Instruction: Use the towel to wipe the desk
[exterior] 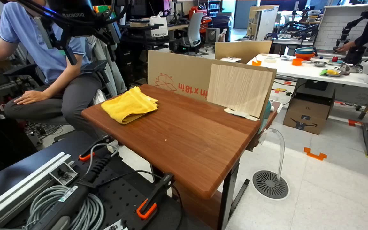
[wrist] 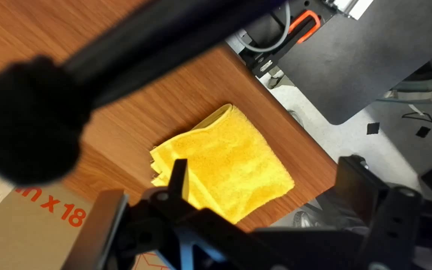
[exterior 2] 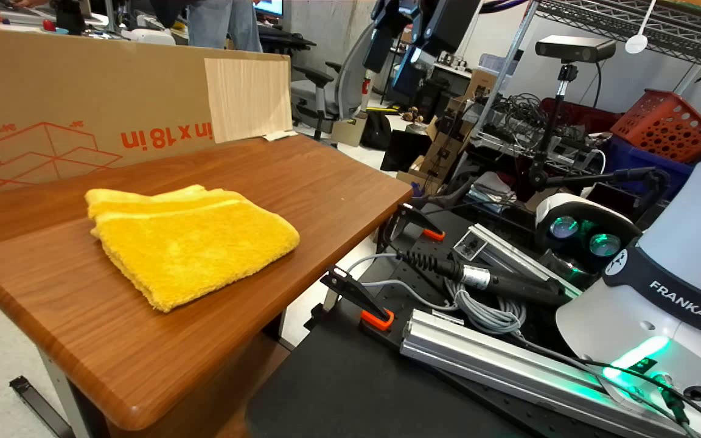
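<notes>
A folded yellow towel (exterior: 129,104) lies flat near one end of the brown wooden desk (exterior: 184,137). The towel also shows in an exterior view (exterior 2: 192,243) and in the wrist view (wrist: 234,161). The desk shows there too (exterior 2: 344,182). My gripper (exterior: 91,56) is high above the desk, well apart from the towel. In the wrist view my gripper (wrist: 263,168) has its fingers wide apart with nothing between them; the towel lies below, partly hidden by one finger. The gripper also shows at the top of an exterior view (exterior 2: 394,61).
A cardboard sheet (exterior: 179,72) stands along the desk's back edge, with a light wood panel (exterior: 240,89) against it. Orange-tipped clamps (exterior: 147,207) and coiled grey cable (exterior: 91,207) sit on the black table beside the desk. A person (exterior: 46,64) sits near the towel's end.
</notes>
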`<state>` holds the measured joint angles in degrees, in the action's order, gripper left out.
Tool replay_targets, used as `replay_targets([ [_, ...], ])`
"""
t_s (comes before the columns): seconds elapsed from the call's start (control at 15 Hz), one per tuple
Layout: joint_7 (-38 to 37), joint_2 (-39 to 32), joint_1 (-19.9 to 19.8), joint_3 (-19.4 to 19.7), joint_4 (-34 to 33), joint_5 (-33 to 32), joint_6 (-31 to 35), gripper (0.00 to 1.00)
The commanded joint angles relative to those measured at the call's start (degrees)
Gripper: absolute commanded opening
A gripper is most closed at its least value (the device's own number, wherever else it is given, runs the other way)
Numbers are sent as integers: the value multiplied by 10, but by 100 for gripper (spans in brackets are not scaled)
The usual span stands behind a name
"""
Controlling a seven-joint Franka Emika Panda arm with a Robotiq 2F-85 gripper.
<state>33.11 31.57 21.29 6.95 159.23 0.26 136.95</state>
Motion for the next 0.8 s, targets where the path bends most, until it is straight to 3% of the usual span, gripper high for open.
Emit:
replay_targets([
  [0.0, 5, -52, 18, -15, 0, 52, 79, 100],
  [0.4, -4, -205, 53, -53, -42, 133, 164, 100],
  [0.73, -99, -376, -10, -113, -137, 80, 217, 100],
])
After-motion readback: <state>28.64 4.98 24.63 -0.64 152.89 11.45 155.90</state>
